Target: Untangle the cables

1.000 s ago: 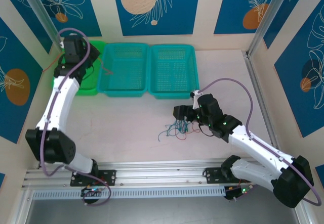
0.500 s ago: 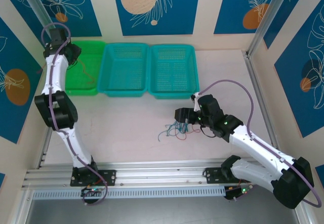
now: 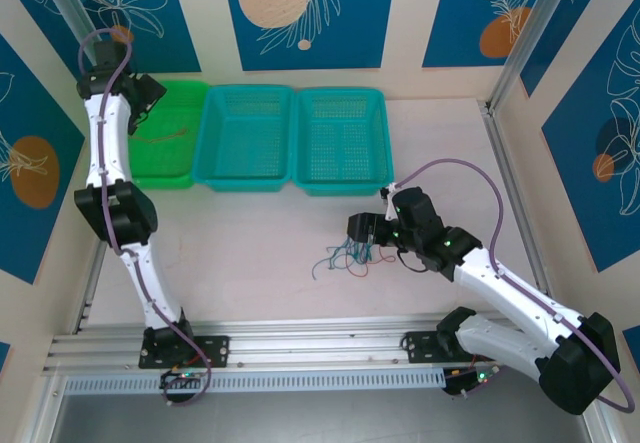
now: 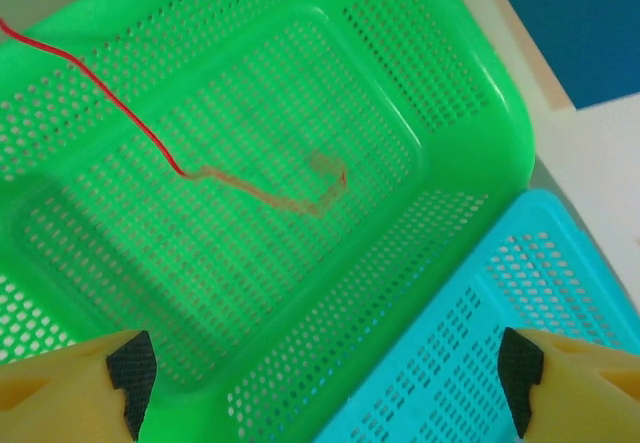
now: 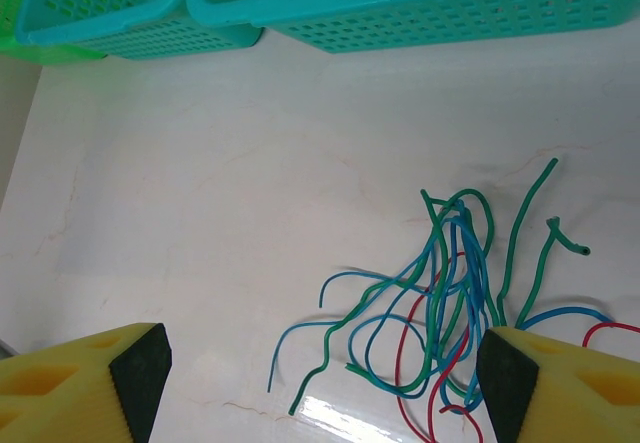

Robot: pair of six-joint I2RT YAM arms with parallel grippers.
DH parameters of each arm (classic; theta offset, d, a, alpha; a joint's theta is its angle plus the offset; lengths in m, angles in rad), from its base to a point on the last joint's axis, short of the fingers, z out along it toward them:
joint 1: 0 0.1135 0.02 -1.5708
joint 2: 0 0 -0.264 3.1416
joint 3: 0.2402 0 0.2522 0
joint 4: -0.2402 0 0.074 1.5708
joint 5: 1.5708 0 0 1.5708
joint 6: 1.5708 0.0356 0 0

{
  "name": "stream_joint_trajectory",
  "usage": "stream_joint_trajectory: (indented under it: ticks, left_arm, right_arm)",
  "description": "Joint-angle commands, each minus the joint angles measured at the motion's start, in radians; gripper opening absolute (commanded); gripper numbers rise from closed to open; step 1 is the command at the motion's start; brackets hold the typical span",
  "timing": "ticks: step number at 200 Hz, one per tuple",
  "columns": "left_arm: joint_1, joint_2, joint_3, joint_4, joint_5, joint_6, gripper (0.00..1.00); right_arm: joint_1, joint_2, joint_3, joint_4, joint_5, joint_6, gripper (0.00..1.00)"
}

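Robot lab work cell
Arms [image 3: 500, 288] on an aluminium rail [image 3: 320, 348]; leaf-print panels [image 3: 330, 23] (blue) wall the table [image 3: 250, 253].

Tangled heap of thin green, blue and red cables [image 5: 455, 273] flat on the counter [image 5: 180, 193], loose ends splayed outward, one separate red cable [image 4: 182, 174], kinked, lying in the green basket [image 4: 470, 113]

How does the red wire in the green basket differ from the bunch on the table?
The thin red wire lies alone in the green perforated plastic basket; the bunch of wires rests on the pale table. The red wire is one colour and free; the bunch mixes red, green and blue strands crossing each other. Both are thin, bendy wire.
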Motion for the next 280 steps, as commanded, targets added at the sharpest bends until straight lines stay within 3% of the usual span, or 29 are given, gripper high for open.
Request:
stream_joint_trajectory:
  ticks: [1,29,68,109,130,156,178,200,220,244,267,280]
  left_arm:
    - [-0.089,-0.117,-0.041,-0.016,0.075,0.056,0.89]
    - [-0.262,-0.316,-0.304,0.175,0.134,0.085,0.87]
    - [-0.583,-0.583,-0.765,0.496,0.179,0.126,0.82]
    - [-0.875,-0.644,-1.038,0.644,0.203,0.202,0.77]
    - [-0.974,-0.597,-1.097,0.675,0.208,0.237,0.72]
    - [-1.031,-0.517,-1.161,0.757,0.251,0.189,0.71]
    - [-1.058,-0.451,-1.191,0.856,0.277,0.110,0.71]
    - [-1.082,-0.384,-1.156,0.861,0.214,0.082,0.79]
    - [-1.090,-0.326,-1.114,0.843,0.129,0.038,0.86]
    - [-1.090,-0.267,-1.074,0.839,0.062,-0.020,0.86]
    - [-1.090,-0.213,-1.039,0.821,0.037,-0.045,0.80]
    - [-1.090,-0.186,-1.021,0.804,0.037,-0.055,0.75]
  right_arm:
    - [-0.020,-0.005,0.008,-0.002,-0.022,0.020,0.82]
    - [-0.074,0.019,-0.011,0.026,-0.073,0.031,0.82]
    - [-0.151,0.068,-0.035,0.036,-0.102,0.029,0.82]
    - [-0.213,0.132,-0.077,0.029,-0.140,0.059,0.80]
    - [-0.264,0.145,-0.111,-0.001,-0.121,0.133,0.75]
    - [-0.348,0.159,-0.147,-0.022,-0.156,0.192,0.70]
    - [-0.353,0.173,-0.158,-0.047,-0.147,0.194,0.70]
    - [-0.325,0.200,-0.160,-0.062,-0.147,0.204,0.72]
    - [-0.270,0.234,-0.160,-0.060,-0.132,0.220,0.68]
    - [-0.234,0.253,-0.185,-0.027,-0.144,0.260,0.45]
    - [-0.233,0.219,-0.209,-0.008,-0.128,0.283,0.19]
    - [-0.233,0.193,-0.205,-0.023,-0.112,0.277,0.09]
